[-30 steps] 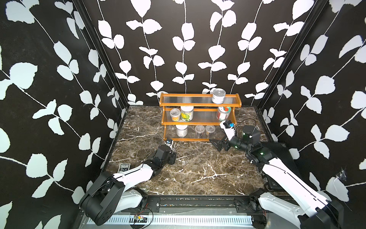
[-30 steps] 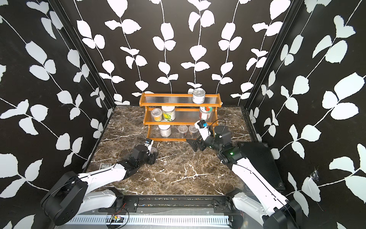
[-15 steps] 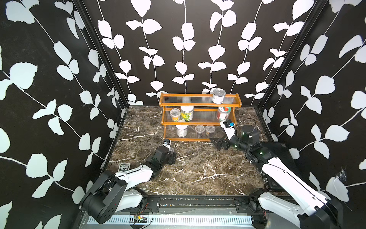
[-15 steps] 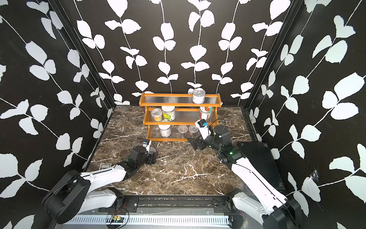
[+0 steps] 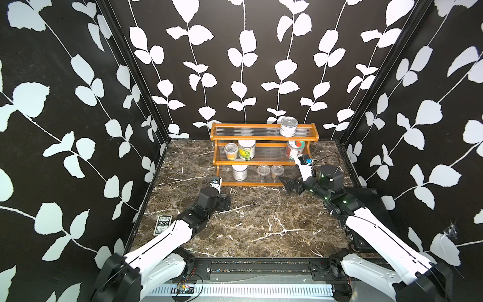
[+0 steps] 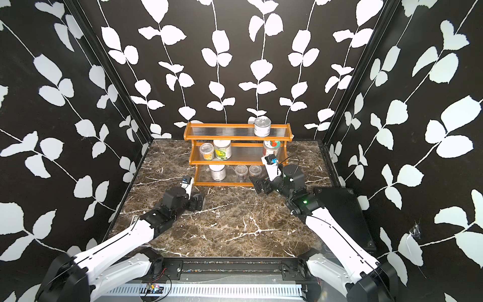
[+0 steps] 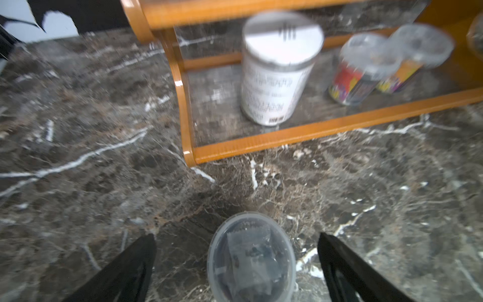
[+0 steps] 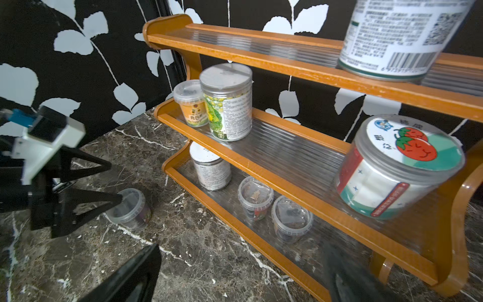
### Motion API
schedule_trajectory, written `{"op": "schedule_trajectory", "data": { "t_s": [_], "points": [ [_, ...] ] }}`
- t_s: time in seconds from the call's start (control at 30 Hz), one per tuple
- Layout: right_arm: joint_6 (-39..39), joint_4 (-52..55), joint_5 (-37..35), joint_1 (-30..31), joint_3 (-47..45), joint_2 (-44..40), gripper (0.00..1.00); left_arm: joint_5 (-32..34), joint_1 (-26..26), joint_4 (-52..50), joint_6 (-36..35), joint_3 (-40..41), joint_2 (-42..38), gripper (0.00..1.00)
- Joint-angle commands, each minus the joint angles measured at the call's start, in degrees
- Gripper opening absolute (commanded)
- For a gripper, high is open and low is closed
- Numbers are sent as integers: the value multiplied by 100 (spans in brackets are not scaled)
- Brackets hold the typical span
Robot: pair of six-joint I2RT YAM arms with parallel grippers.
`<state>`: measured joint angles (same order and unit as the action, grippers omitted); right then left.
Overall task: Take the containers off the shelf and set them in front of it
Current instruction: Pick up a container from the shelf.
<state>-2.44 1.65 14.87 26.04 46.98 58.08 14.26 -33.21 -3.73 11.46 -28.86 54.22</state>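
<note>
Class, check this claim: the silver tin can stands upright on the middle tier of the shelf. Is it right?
Not quite. The silver tin can stands upright on the top tier of the shelf, not the middle one. A top view shows it there.

I get bright, even light in both top views, with only soft shadows on the bench. My left wrist feed is smeared by blur across the shelf; small glare spots its varnished frame.

Flat black-and-white card box, lying on brown marble tabletop — near its left edge, leaf-patterned black walls
</note>
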Motion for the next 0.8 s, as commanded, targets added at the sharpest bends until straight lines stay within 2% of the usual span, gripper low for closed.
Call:
{"op": "schedule_trajectory", "data": {
  "t_s": [0.0,0.2,0.47,0.6,0.77],
  "points": [
    [-158,-302,-407,-88,274,-77,100,116,34,-1111,-259,-577,-400,99],
    [-275,-378,-440,-227,363,-108,100,-452,101,-1765,-698,-1854,-303,99],
    [-340,-382,-491,-269,416,-216,100,-1427,191,-2120,-1289,-3520,638,99],
    [-321,-294,-564,-272,525,-237,100,-1731,227,-2098,-1411,-3918,1062,99],
    [-454,-51,-951,-275,1090,80,100,-2127,251,-1741,-1145,-4169,1461,99]
  ]
}}
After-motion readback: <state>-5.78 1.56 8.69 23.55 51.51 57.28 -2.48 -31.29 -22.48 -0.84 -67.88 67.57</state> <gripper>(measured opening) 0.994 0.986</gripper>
